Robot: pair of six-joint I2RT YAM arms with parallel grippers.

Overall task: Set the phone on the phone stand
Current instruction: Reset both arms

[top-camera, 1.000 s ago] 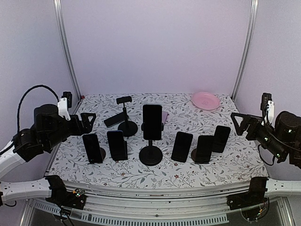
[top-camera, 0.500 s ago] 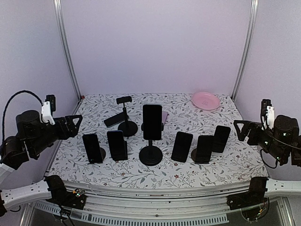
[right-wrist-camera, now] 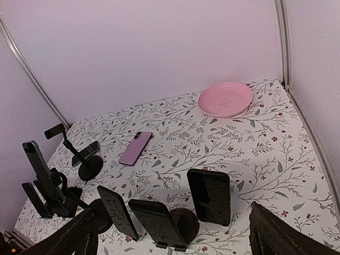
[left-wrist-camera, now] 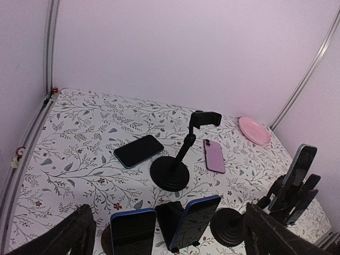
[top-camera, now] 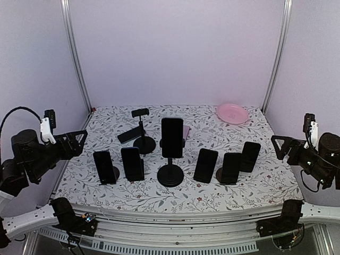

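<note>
The left gripper [top-camera: 76,141] is at the left side of the top view, near the edge of the table [top-camera: 255,183]. Its two black fingers [left-wrist-camera: 71,236] are spread wide and there is nothing between them. The right gripper [top-camera: 280,147] is at the right side, also spread wide and holding nothing. In its wrist view the fingers [right-wrist-camera: 74,236] show only in the lower corners.

The table has a white cover printed with thin grey branches and small red flowers. Above the centre and a little to the left is the empty stand [top-camera: 144,144], with a round black base, a thin leaning stem and a small clamp on top. A black phone [top-camera: 127,136], a flat glossy rectangle, lies just beside the base on its left. A purple phone [left-wrist-camera: 214,155] lies flat with its back side up, on the right of the same base and apart from it. Neither phone is on this stand.

In the centre a tall stand [top-camera: 170,176] with a thick round base holds an upright phone [top-camera: 172,137]. Five leaning phones [top-camera: 132,164], all dark and glossy, make a row across the lower part of the table. A smooth round pink plate [top-camera: 232,113] is in the upper right corner of the table.
</note>
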